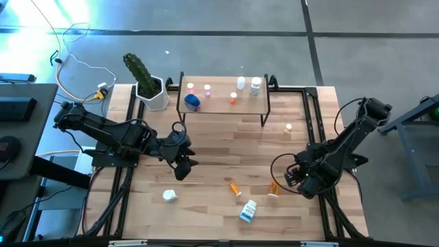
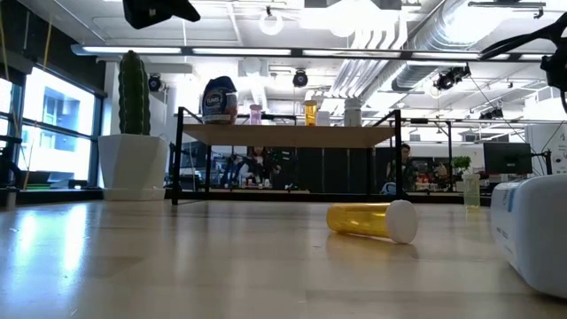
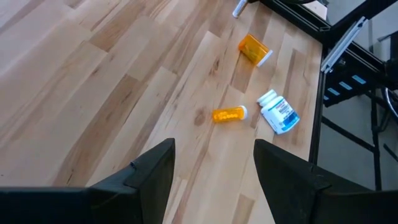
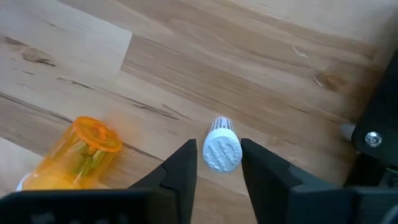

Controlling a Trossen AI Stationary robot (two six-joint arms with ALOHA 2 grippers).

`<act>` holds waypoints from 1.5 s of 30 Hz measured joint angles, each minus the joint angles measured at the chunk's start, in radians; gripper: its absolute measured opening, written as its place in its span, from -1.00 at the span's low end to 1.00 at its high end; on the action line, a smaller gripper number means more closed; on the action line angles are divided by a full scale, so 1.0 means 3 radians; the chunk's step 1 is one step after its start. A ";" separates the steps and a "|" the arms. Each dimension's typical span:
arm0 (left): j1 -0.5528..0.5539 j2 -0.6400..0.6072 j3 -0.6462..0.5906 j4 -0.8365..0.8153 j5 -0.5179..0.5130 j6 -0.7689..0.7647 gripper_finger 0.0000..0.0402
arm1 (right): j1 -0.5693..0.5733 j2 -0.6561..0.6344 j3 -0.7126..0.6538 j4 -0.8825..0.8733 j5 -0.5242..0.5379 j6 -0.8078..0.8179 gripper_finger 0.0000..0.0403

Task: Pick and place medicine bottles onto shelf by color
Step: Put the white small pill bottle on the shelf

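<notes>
My left gripper [image 1: 184, 167] hangs open above bare tabletop left of centre, touching nothing; its fingers [image 3: 155, 171] frame empty wood. My right gripper [image 1: 291, 175] is low at the table's right side, shut on a small white-capped vial [image 4: 222, 151]. An orange bottle [image 4: 84, 155] lies on its side beside it, also seen as the orange bottle [image 1: 274, 189]. A second orange bottle [image 1: 235, 187], a white-and-blue bottle [image 1: 248, 211] and a white bottle [image 1: 169, 196] lie near the front edge. The shelf [image 1: 223, 106] carries a blue bottle [image 1: 192, 101] plus pink, orange and white ones. My right gripper pinches the vial at its ribbed white cap [image 4: 231, 155], one finger [image 4: 186, 163] on each side. The fingers come from above, slanting down. The vial stands about upright, cap up and body pointing at the table; whether its base rests on the wood I cannot tell.
A white hexagonal pot with a cactus [image 1: 152, 92] stands left of the shelf. A small white vial [image 1: 289, 127] sits right of the shelf's front leg. Black rails [image 1: 312, 116] run along both table sides. Open wood lies between the shelf and the near bottles.
</notes>
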 joint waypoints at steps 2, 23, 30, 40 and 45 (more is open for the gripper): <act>0.0009 0.0000 0.0000 0.0000 0.0000 0.0000 0.04 | 0.0000 0.0000 0.0000 0.0003 -0.0015 -0.0006 -0.55; 0.0584 0.0001 0.0003 -0.0033 0.0073 0.0686 0.04 | -0.0553 0.0000 0.0728 -0.0059 0.0076 -0.0798 -0.67; 0.0960 0.0001 0.0003 -0.0032 0.0426 0.1170 0.04 | -0.1088 0.0000 0.1163 -0.0057 0.0262 -0.1536 -0.67; 0.1560 0.0001 0.0003 -0.0031 0.1062 0.1709 0.04 | -0.1832 0.0000 0.1623 -0.0057 0.0372 -0.2453 -0.67; 0.1767 0.0001 0.0003 -0.0031 0.1113 0.1903 0.04 | -0.2163 0.0000 0.1772 0.0054 0.0370 -0.2852 -0.67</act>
